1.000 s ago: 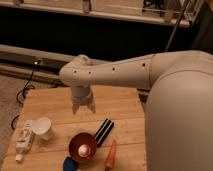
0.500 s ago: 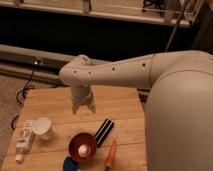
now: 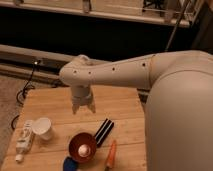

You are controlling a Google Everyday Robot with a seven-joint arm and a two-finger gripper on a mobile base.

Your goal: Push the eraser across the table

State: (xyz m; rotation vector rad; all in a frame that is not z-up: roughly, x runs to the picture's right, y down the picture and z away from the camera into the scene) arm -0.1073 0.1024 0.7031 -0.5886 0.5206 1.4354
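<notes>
The eraser (image 3: 103, 131) is a black bar with a thin pale line down its length. It lies on the light wooden table (image 3: 120, 107), slanted, just right of a brown bowl. My gripper (image 3: 83, 107) hangs from the white arm above the table's middle, up and to the left of the eraser and apart from it. It holds nothing that I can see.
A brown bowl (image 3: 82, 147) with a small white thing inside sits near the front edge. An orange carrot (image 3: 111, 154) lies right of it, a small blue object (image 3: 70, 164) at the front. A white cup (image 3: 43, 128) and a white bottle (image 3: 23, 139) are at the left.
</notes>
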